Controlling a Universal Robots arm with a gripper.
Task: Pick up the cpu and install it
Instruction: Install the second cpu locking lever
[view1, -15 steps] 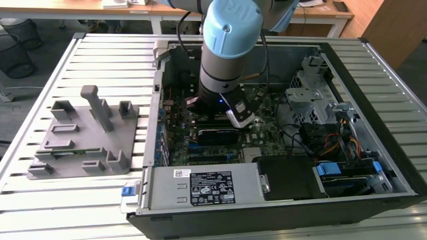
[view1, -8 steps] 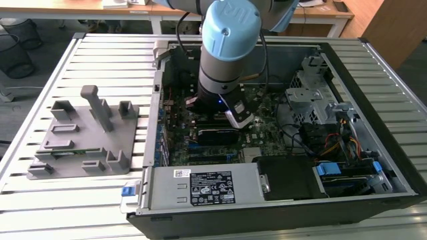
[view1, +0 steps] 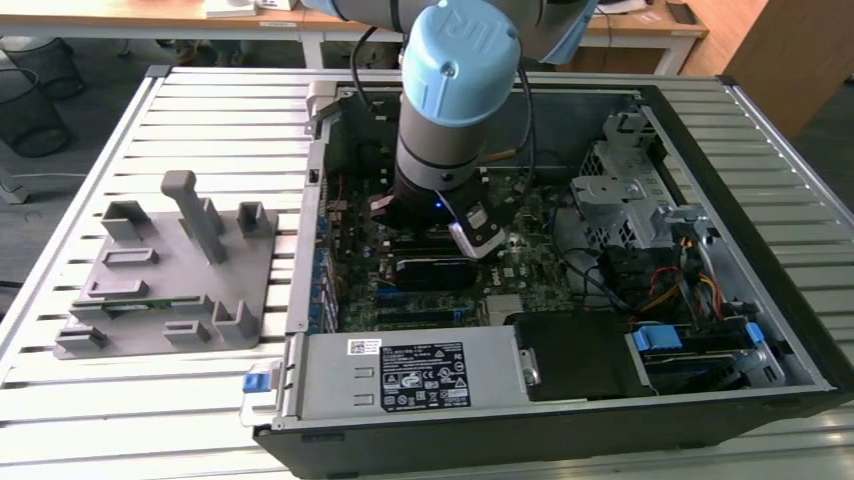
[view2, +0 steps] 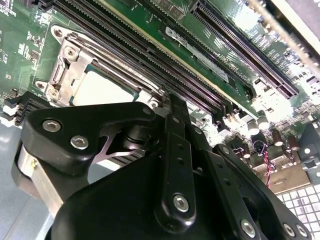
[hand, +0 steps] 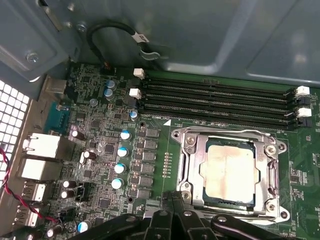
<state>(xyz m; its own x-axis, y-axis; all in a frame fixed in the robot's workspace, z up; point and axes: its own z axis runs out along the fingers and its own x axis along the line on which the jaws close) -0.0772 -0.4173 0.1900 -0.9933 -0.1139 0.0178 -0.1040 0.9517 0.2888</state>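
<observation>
One arm (view1: 447, 110) reaches down into an open computer case (view1: 561, 430) that lies on a slatted metal table (view1: 214, 100). In the exterior view its wrist hangs over the middle of the green circuit board (view1: 534, 265), with the power supply box (view1: 407, 375) on the near side and the metal drive cage (view1: 621, 190) toward the exterior view's right. On the table at the exterior view's left, well apart from the case, sits a grey plastic fixture (view1: 167, 270) with upright blocks.

The cpu (hand: 230, 170) lies flat inside its socket, its silver top showing some pale staining, and the metal socket frame (hand: 187, 145) surrounds it on all sides. In the second wrist view the same chip (view2: 100, 90) appears just beyond the black linkages of the claw (view2: 170, 150). Long black memory slots (hand: 220, 100) run beside the socket on the side away from the claw, and a cluster of small blue-topped capacitors (hand: 120, 152) stands on the board to the other side of the socket.

The claw's black linkage arms sit just short of the socket's near edge in the first wrist view (hand: 175, 220). Nothing is seen between its fingers, and they are closed.
</observation>
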